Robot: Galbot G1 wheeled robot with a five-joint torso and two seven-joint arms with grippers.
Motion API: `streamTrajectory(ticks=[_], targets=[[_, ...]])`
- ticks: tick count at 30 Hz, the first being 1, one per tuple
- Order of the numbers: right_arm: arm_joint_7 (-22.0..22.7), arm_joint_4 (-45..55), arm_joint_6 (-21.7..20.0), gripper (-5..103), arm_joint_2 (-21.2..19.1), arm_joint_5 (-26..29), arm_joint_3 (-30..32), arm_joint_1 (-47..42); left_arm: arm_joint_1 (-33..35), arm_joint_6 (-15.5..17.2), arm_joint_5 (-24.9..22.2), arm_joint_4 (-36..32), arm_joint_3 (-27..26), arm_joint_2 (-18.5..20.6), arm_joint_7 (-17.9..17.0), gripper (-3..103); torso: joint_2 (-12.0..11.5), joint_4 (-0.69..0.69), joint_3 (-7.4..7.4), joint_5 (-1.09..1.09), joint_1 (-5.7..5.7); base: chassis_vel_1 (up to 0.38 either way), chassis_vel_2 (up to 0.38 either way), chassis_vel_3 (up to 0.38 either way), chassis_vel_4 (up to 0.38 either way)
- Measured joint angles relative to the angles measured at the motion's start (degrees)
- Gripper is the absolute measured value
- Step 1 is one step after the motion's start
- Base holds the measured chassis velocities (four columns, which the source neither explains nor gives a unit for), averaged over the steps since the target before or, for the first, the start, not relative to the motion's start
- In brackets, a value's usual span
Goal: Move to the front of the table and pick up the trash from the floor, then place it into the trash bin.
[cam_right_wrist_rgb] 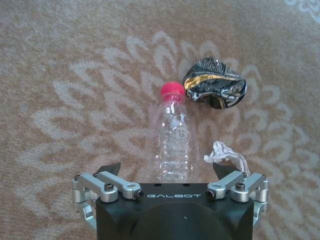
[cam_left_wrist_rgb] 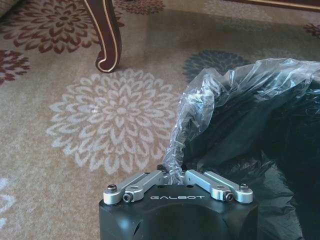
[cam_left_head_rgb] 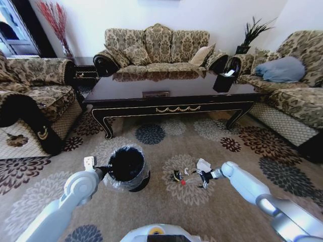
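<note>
Right pincer straddles clear bottle, fingers spread, wrapper beyond

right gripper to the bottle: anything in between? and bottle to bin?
Nothing visible between gripper and bottle; the wrapper between bottle and bin. The right gripper is open with the bottle lying between its fingers on the carpet. Wrapper and paper wad lie beside it. Carpet with the wrapper on it separates the bottle from the bin, whose liner the left gripper pinches.

You can't see the bottle's base behind the right gripper; the trash bin runs off the left wrist view's edge.
</note>
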Motion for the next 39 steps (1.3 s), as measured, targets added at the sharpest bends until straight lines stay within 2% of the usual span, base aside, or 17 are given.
streamTrajectory(ticks=[2,4,7,10,13,15,16,18,19,22,24,26,29,34,37,38,39], targets=[[0.52,-0.86,0.38,103,0.35,-0.41,0.11,0.13,0.16,0.0,-0.19,-0.38,-0.23,-0.12,0.0,2,0.0,0.0,0.0,0.01,0.0,0.0,0.0,0.0,0.0],[1.06,-1.2,0.44,95,0.6,-0.57,-0.01,0.39,0.67,0.0,-0.7,-1.12,-0.62,-0.33,-0.05,2,0.0,0.0,0.0,0.0,0.0,0.0,0.0,0.0,0.0],[1.27,-1.89,0.64,89,0.89,-1.0,-0.13,0.82,1.07,0.01,-0.73,-1.29,-1.03,-0.27,-0.07,2,0.0,0.0,0.0,0.0,0.0,0.0,0.0,0.0,0.0],[1.52,-4.02,1.62,74,1.82,-2.14,-0.09,1.97,2.2,0.02,-0.77,-1.47,-2.15,-0.09,0.0,2,0.0,0.01,0.0,0.01,0.0,0.0,0.0,0.0,0.0],[1.52,-4.6,1.82,68,2.11,-2.35,-0.02,2.38,3.1,0.02,-0.82,-1.79,-2.77,0.04,0.1,2,0.0,0.01,0.0,0.0,0.0,0.0,0.0,0.0,0.0],[1.47,-5.05,2.04,57,2.37,-2.65,0.08,2.72,3.86,0.03,-0.86,-1.93,-3.38,0.02,0.45,2,0.0,0.01,0.0,0.01,0.0,0.0,0.0,0.0,0.0],[1.47,-5.05,2.04,57,2.37,-2.65,0.08,2.72,3.86,0.03,-0.86,-1.93,-3.38,0.02,0.45,2,0.0,0.01,0.0,0.01,0.0,0.0,0.0,0.0,0.0],[1.17,-5.25,2.24,46,2.41,-3.11,0.0,2.88,4.22,0.03,-0.88,-1.26,-3.65,-0.53,0.95,2,0.0,0.01,0.0,-0.01,0.0,0.0,0.0,0.0,0.0],[1.17,-5.25,2.24,46,2.41,-3.11,0.0,2.88,4.22,0.03,-0.88,-1.26,-3.65,-0.53,0.95,2,0.0,0.01,0.0,-0.01,0.0,0.0,0.0,0.0,0.0],[0.89,-5.23,2.43,32,2.38,-2.93,0.02,2.84,4.97,0.03,-0.64,-1.06,-3.81,-1.02,0.99,2,0.01,0.01,-0.01,-0.02,0.0,0.0,0.0,0.0,0.0],[0.77,-4.96,2.49,32,2.23,-2.86,0.06,2.78,5.15,0.03,-0.55,-1.14,-3.83,-1.03,0.98,2,0.0,0.01,0.0,0.0,0.0,0.0,0.0,0.0,0.0],[0.42,-4.15,2.52,26,1.72,-2.49,0.17,2.63,5.23,0.03,-0.39,-1.21,-3.83,-1.0,0.99,2,0.0,0.02,0.0,0.03,0.0,0.0,0.0,0.0,0.0],[-0.17,-2.03,2.51,20,0.38,-0.66,0.3,2.11,5.0,0.03,-0.1,-1.22,-3.65,-0.89,0.95,2,0.0,0.01,0.0,0.02,0.0,0.0,0.0,0.0,0.0],[-0.45,4.54,1.69,19,-3.46,3.5,2.95,-0.61,3.8,0.03,0.05,-0.8,-2.4,-0.78,0.92,2,0.0,0.02,0.0,0.03,0.0,0.0,0.0,0.0,0.0],[-0.61,12.16,-1.61,19,-9.17,12.6,5.33,-4.7,2.72,0.03,0.11,-0.17,-0.83,-0.67,0.9,2,0.0,0.01,0.0,-0.01,0.0,0.0,0.0,0.0,0.0],[-0.61,12.16,-1.61,19,-9.17,12.6,5.33,-4.7,2.72,0.03,0.11,-0.17,-0.83,-0.67,0.9,2,0.0,0.01,0.0,-0.01,0.0,0.0,0.0,0.0,0.0],[-0.68,14.23,-2.57,19,-10.68,15.64,6.36,-6.08,2.24,0.03,0.16,0.05,-0.2,-0.55,0.91,2,0.0,0.0,0.0,0.0,0.0,0.0,0.0,0.0,0.0]])
